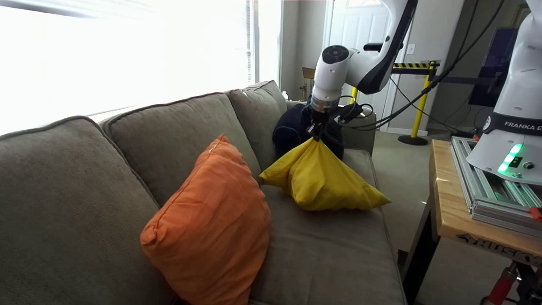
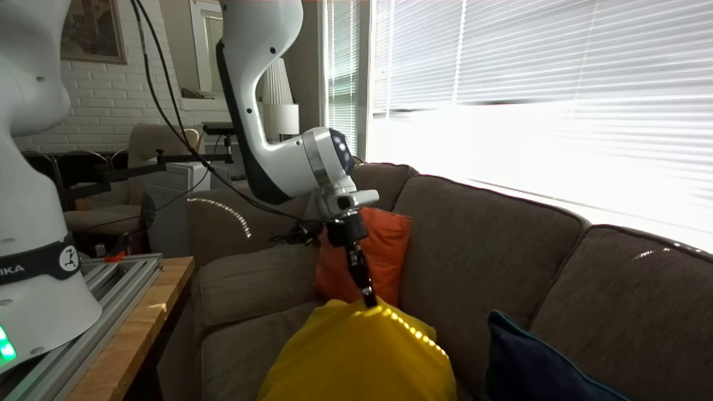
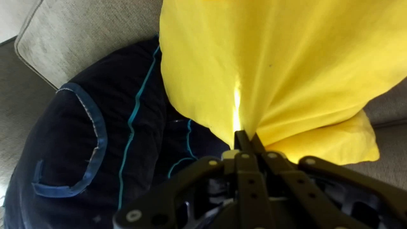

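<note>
My gripper (image 3: 249, 137) is shut on a gathered fold of the yellow pillow (image 3: 286, 63), and creases fan out from the fingertips. In both exterior views the gripper (image 1: 316, 134) points down at the top of the yellow pillow (image 1: 324, 186), whose corners droop to the sides. Whether its underside touches the couch seat I cannot tell. Close by lies dark navy cushioning with teal piping (image 3: 148, 133), partly hidden behind the arm in an exterior view (image 1: 292, 127). An orange pillow (image 1: 216, 224) leans on the couch back, apart from the gripper.
The grey-brown couch (image 1: 326, 258) runs beneath a bright window (image 2: 501, 139). Across from it stands a wooden workbench (image 1: 449, 190) carrying the robot base (image 1: 508, 140). Cables (image 1: 449, 67) hang along the arm. A yellow barrier post (image 1: 419, 110) is beyond the couch end.
</note>
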`<state>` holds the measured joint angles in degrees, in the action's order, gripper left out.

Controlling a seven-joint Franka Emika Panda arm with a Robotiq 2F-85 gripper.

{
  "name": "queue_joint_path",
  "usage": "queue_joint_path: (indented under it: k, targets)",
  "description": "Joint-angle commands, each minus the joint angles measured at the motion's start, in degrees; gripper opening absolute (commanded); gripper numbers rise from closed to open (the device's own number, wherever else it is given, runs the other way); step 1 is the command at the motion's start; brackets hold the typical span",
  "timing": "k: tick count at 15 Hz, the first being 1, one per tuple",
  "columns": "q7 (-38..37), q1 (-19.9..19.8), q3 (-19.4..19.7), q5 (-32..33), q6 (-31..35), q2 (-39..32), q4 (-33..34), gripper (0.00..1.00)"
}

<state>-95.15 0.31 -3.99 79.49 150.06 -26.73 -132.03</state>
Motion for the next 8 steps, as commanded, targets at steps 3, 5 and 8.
queue_joint_path:
  k: [3,5,8]
  targets:
    - [-5.9,-1.6,0.3,-2.0,0.3,13.3,-4.9,0.0]
    - [-9.6,-1.3,0.6,-0.8,-0.2,16.2,-5.3,0.0]
    - [-14.9,-0.3,0.4,0.4,-2.2,18.1,-4.3,0.0]
